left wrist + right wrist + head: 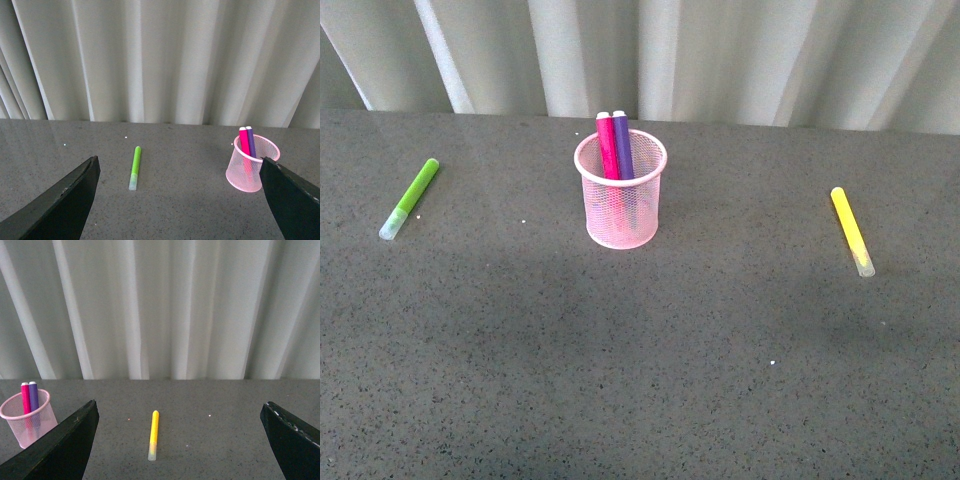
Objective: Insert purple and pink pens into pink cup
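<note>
Lower halves of the pink pen (608,150) and purple pen (623,148) veiled behind the pink cup (620,205) mesh. Left claw (180,200) and right claw (180,440) fingers cropped at frame edges, tips unseen. Cup partly covered by the near finger of each claw.

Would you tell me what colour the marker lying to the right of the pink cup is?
Yellow, with a clear cap: the yellow marker shows best in the front view.
</note>
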Robot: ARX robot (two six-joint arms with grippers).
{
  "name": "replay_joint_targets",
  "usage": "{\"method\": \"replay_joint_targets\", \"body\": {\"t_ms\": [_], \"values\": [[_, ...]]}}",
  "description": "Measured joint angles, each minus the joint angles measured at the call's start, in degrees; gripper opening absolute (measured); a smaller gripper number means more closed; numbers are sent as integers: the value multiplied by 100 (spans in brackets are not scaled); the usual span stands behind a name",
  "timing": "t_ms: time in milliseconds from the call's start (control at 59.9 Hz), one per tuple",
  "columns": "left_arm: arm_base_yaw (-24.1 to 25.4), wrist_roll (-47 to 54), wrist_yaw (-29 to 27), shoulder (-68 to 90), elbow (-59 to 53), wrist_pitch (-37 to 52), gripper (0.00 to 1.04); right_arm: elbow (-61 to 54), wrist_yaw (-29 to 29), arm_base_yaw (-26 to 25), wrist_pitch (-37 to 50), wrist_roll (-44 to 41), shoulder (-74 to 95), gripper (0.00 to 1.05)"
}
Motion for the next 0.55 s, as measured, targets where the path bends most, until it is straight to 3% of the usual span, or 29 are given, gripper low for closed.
{"method": "replay_joint_targets", "body": {"t_ms": [551], "values": [[0, 0, 0, 0, 0, 0, 98, 0, 0, 0, 0, 0, 0, 98]]}}
